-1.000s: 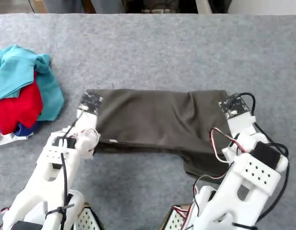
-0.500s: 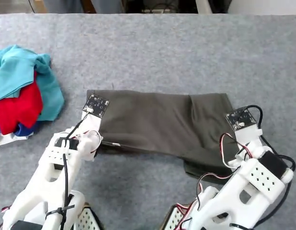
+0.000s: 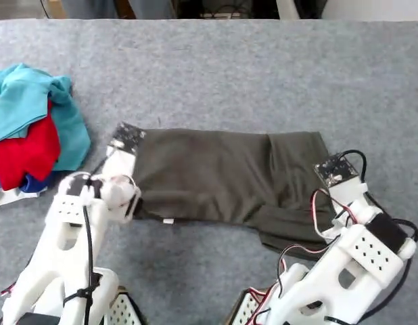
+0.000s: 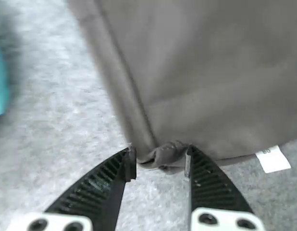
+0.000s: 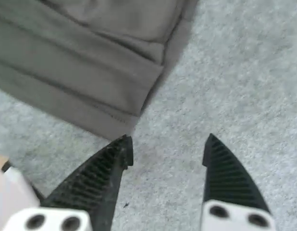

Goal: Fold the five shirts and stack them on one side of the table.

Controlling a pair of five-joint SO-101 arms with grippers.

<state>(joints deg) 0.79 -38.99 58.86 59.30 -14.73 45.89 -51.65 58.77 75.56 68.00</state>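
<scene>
A dark olive shirt (image 3: 216, 172) lies folded into a wide band in the middle of the grey felt table (image 3: 216, 74). My left arm (image 3: 87, 203) stands at the shirt's left end. In the left wrist view my left gripper (image 4: 158, 161) is open, with the shirt's (image 4: 211, 72) bunched near corner lying between its fingertips. A white tag (image 4: 271, 159) pokes out beside it. My right arm (image 3: 361, 237) stands at the shirt's right end. My right gripper (image 5: 165, 149) is open over bare felt, just off the shirt's (image 5: 91, 57) layered edge.
A loose pile of teal, red, blue and white shirts (image 3: 33, 128) sits at the table's left edge. Bare felt stretches across the far side and the right. The arms' bases fill the near edge.
The right arm drew back from the shirt's far right corner toward the near side. The left arm moved nearer. The shirt's near edge and tag slid nearer.
</scene>
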